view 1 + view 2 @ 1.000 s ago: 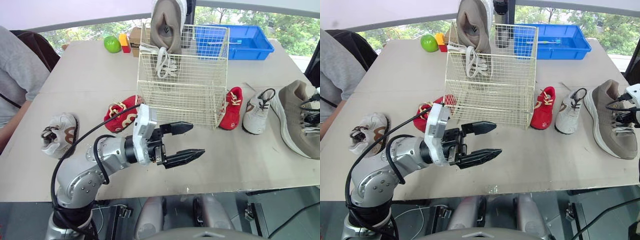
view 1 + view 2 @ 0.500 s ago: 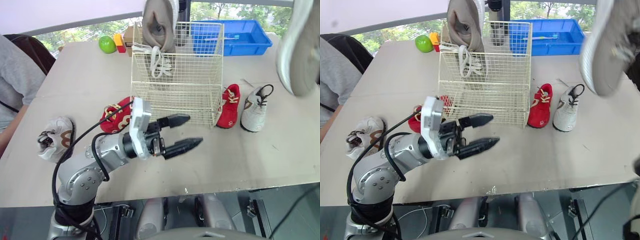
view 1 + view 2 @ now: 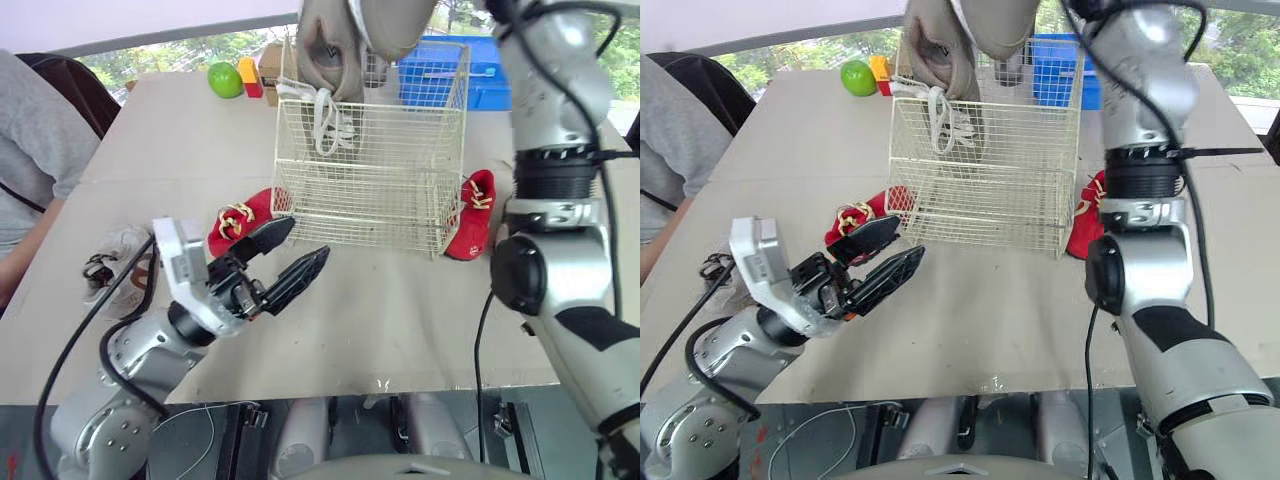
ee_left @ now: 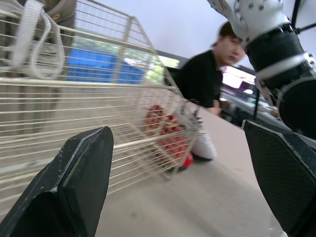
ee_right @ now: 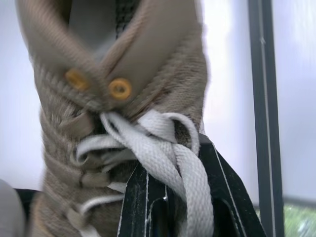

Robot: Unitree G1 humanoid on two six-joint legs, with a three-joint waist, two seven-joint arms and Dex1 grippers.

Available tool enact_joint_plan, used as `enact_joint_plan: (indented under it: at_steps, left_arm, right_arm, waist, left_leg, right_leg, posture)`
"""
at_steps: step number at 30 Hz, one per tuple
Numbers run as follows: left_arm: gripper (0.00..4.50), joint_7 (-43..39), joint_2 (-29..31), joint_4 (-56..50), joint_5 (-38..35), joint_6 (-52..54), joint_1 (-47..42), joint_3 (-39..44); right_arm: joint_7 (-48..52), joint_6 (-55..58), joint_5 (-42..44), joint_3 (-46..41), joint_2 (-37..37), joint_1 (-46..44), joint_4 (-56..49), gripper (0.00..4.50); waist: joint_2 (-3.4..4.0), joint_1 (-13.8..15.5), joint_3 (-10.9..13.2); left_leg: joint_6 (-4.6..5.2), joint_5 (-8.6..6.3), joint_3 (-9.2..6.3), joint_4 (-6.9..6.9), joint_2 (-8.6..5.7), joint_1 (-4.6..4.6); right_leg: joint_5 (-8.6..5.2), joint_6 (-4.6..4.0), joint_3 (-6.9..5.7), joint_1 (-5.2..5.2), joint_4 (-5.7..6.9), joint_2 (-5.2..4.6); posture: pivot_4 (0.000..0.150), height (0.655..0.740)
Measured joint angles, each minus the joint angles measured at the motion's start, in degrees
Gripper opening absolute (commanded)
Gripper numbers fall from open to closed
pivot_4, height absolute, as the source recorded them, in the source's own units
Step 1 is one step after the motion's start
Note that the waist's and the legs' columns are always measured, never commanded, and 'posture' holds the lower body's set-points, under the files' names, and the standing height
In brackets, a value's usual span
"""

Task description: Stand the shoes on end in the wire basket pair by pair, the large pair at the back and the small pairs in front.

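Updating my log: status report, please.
Left gripper open before wire basket. Right gripper shut on large shoe above basket. Other large shoe stands inside, left side.

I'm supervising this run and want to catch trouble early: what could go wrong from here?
1. White laces of the held shoe drape over the right pincer; they may snag on release.
2. Lowered into the wire basket, the held shoe could clip the rim or tip the standing shoe beside it.
3. The open left pincer hovers close to a red shoe and might nudge it.
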Motion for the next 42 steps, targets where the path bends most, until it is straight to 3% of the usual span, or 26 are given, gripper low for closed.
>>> enact_joint_plan:
  at_steps: [4,8,15,28,34,38,42]
  left_arm:
    - [4.5,1.0,0.7,-1.1,0.2,-1.8,2.3,0.7]
    - [4.5,1.5,1.5,-1.9,0.2,-3.1,3.2,1.3]
    - [4.5,1.5,2.4,-1.5,0.5,-3.8,1.9,0.4]
    - [4.5,0.4,2.7,1.8,2.3,-5.0,-0.4,-1.4]
    - [4.5,-0.7,3.2,2.0,2.3,-5.9,0.6,-0.3]
    - [4.5,-1.7,3.2,2.0,2.3,-7.1,2.7,0.7]
    - [4.5,-2.0,3.2,2.0,2.4,-7.9,3.1,0.9]
  right_arm:
    - [-4.7,-7.3,-6.5,3.8,0.6,9.5,-0.6,0.04]
    - [-8.0,-9.5,-8.8,4.7,1.1,13.3,-1.1,0.04]
    - [-11.0,-10.2,-8.9,4.3,1.0,11.6,1.7,0.04]
    - [-15.1,-23.4,-14.1,5.3,-1.4,6.5,10.1,0.04]
    - [-11.5,-22.7,-13.8,7.3,-0.7,10.8,9.1,0.04]
    - [-6.2,-14.8,-9.6,8.2,1.7,20.1,1.8,0.04]
    - [-2.1,-5.6,-4.7,7.8,1.9,23.4,-3.9,1.72]
  waist:
    - [-0.28,-0.5,-0.2]
    - [-0.29,-1.5,-0.2]
    - [-0.27,-1.7,-0.2]
    - [-0.26,-1.7,-0.1]
    - [-0.33,-1.8,-0.2]
    - [-0.51,-1.5,-0.3]
    - [-0.62,-1.6,-0.4]
  left_leg:
    - [0.02,-0.01,-0.01,-0.09,0.0,0.6]
    - [0.03,0.0,0.09,-0.16,0.07,0.9]
    - [0.02,0.0,0.0,-0.19,0.12,0.84]
    - [0.02,0.0,0.04,-0.53,0.13,0.79]
    - [0.02,0.0,0.01,-0.69,0.18,0.83]
    - [0.02,0.0,-0.14,-0.69,0.18,0.82]
    - [0.03,0.01,0.0,-0.68,0.14,0.89]
  right_leg:
    - [0.0,-0.01,0.09,0.42,0.03,-0.02]
    - [0.0,-0.06,0.29,0.44,0.28,0.15]
    - [0.0,-0.08,0.28,0.38,0.33,0.44]
    - [0.01,-0.07,0.33,0.29,0.06,0.33]
    - [0.01,-0.07,0.32,0.32,-0.05,0.32]
    - [0.01,-0.08,0.3,0.43,-0.16,0.24]
    - [0.03,-0.09,0.29,0.45,-0.22,0.22]
  posture:
    - [0.15,0.74]
    - [0.15,0.74]
    - [0.15,0.74]
    - [0.15,0.74]
    - [0.15,0.74]
    - [0.15,0.74]
    - [0.15,0.74]
